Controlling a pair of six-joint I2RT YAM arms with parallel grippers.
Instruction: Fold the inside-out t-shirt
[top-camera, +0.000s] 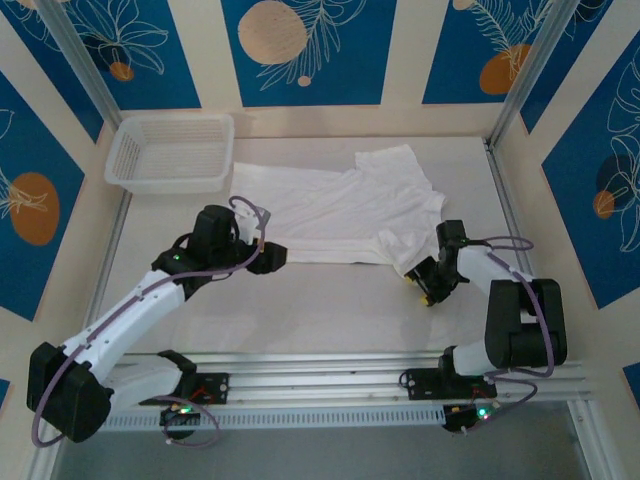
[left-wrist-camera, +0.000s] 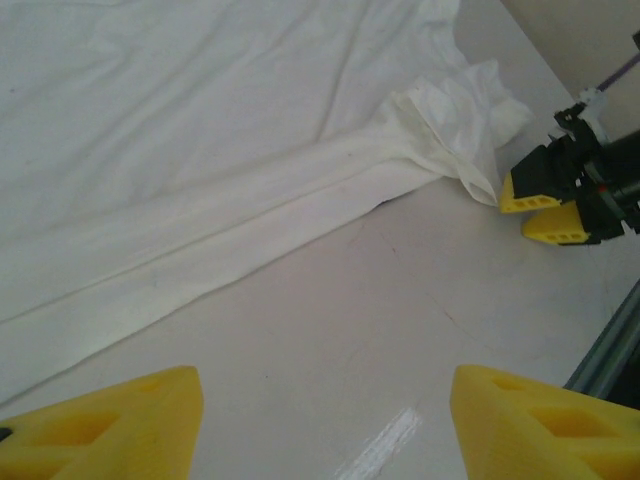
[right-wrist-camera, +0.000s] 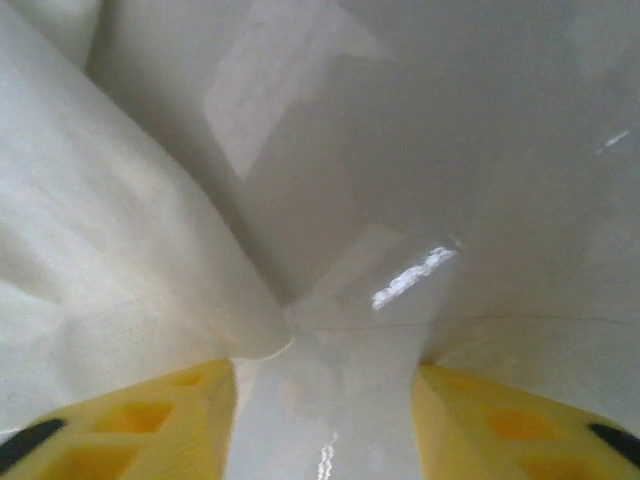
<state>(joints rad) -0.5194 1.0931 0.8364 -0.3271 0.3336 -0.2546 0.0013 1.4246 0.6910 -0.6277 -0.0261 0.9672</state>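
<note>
The right pincer (right-wrist-camera: 322, 372) is sitting low at the t-shirt's (top-camera: 340, 205) near right corner with its jaws partly apart. Bare tabletop (top-camera: 320, 310) is showing between them, and the cloth's rounded edge is lying against the inner side of one finger rather than between the two. The close view is blurred, so a thin layer may be sitting under that finger, but nothing appears to be gripped. The likeliest slip is that the jaws come together on air or nip only the outermost fold. The corner is bunched and doubled over, so a shallow bite would probably let it slide out once lifted, or pick up one layer and leave the rest dragging. The left pincer (top-camera: 275, 258) is waiting wide and empty just off the t-shirt's near edge, toward its left half and not touching the cloth. If the right side pulls alone, the soft fabric is likely to skew and wrinkle instead of folding along a clean line. The t-shirt itself is lying spread flat across the far half of the tabletop. A white mesh basket (top-camera: 170, 150) is standing just beyond the t-shirt's far left corner, where a carried edge could snag on the rim.
</note>
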